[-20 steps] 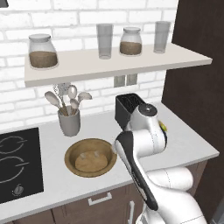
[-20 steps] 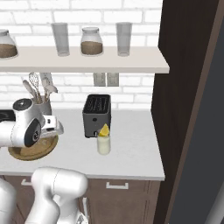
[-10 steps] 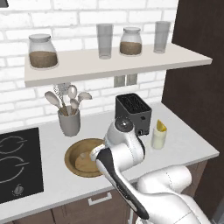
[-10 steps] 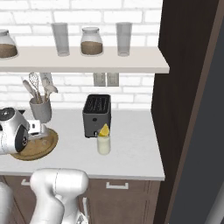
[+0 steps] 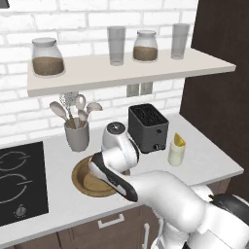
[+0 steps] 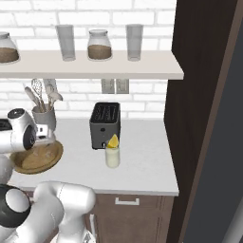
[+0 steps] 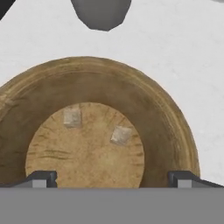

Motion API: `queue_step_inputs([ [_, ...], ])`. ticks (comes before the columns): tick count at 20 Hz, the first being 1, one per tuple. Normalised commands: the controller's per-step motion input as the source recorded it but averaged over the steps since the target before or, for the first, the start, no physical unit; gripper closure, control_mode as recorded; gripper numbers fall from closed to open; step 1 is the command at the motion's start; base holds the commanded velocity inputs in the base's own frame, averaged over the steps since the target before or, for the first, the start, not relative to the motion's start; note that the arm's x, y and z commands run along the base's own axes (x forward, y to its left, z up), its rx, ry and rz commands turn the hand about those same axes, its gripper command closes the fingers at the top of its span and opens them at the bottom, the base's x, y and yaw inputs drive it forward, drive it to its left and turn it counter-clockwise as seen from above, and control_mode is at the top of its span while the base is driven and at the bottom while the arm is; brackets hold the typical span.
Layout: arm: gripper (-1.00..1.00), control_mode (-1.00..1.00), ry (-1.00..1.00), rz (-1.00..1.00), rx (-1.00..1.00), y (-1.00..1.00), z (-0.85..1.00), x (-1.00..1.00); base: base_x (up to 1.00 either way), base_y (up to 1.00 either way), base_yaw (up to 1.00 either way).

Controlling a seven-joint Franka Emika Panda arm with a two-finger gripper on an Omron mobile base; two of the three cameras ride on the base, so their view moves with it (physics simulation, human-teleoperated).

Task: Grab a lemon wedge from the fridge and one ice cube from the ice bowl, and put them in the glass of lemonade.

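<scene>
Over the ice bowl [image 7: 170,127] with two ice cubes [image 7: 120,135], wide-spread jaws, nothing between them.

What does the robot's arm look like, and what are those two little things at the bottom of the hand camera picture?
The arm is smooth, glossy white, built from fat rounded segments with dark bands at the joints and a grey round cap on one joint. The gripper has two small, dark grey, blocky finger tips. No cables are visible.
</scene>
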Motion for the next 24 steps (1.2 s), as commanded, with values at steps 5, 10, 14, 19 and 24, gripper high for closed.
queue_step_inputs([
  [5, -1.00, -1.00, 0.18, 0.00, -0.04, 0.00, -0.15, 0.07, 0.00, 0.00, 0.00],
  [10, -1.00, -1.00, 0.01, 0.00, -0.01, 0.02, -0.49, 0.00, 0.00, 0.00, 0.00],
  [14, -1.00, -1.00, 0.10, 0.00, -0.05, 0.04, -0.37, 0.01, 0.00, 0.00, 0.00],
  [19, -1.00, -1.00, 0.15, 0.00, -0.03, 0.00, -0.19, 0.03, 0.00, 0.00, 0.00],
  [24, -1.00, -1.00, 0.02, 0.00, 0.00, 0.00, -0.13, 0.02, 0.00, 0.00, 0.00],
])
